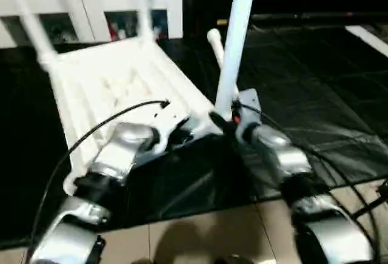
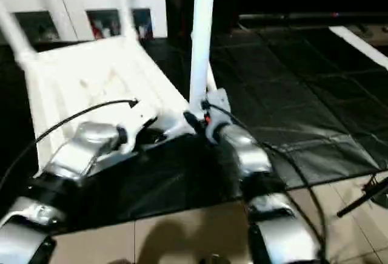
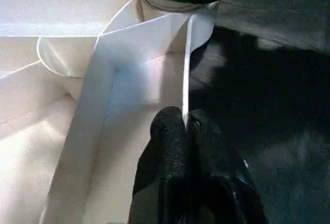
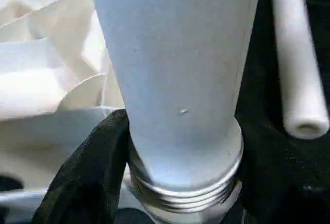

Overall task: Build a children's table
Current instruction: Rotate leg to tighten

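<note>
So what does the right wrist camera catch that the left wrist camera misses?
The right wrist view alone shows the threaded end of the upright white plastic table leg, held by the right gripper, and a loose white tubular leg lying on the black mat. The left wrist view alone shows the left gripper shut on the thin side wall of the white plastic tabletop. Both show its round corner socket.

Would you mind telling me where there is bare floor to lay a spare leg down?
The black mat to the right of the upright leg lies bare. It is crowded at the tabletop corner, where both grippers work.
</note>
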